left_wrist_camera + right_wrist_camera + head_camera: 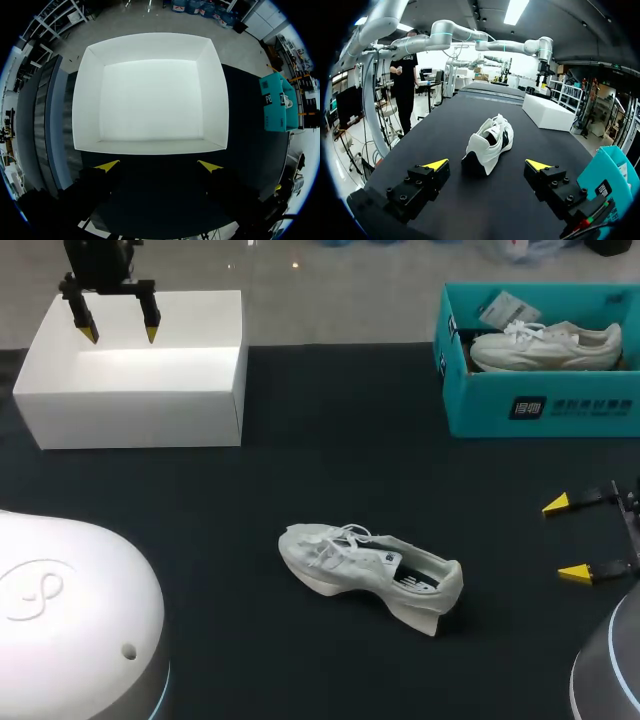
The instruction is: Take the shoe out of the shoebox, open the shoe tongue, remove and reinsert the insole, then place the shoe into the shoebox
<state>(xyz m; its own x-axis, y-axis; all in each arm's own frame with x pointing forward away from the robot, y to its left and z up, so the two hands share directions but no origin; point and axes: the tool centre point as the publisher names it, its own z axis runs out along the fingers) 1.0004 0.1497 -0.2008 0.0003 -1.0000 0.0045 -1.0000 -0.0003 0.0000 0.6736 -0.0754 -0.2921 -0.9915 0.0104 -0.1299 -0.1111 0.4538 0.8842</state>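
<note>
With the white sneaker [370, 575] resting mid-way across the counter [300, 470], heel toward my right fingers [557, 504], which like my left fingers [90, 334] over the far-left white box [130, 420] are spread wide and empty, I'd steady the heel before lifting the tongue.

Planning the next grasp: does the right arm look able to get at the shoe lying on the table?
Probably yes: the right gripper is open and points at the shoe, with only bare table between them.
</note>
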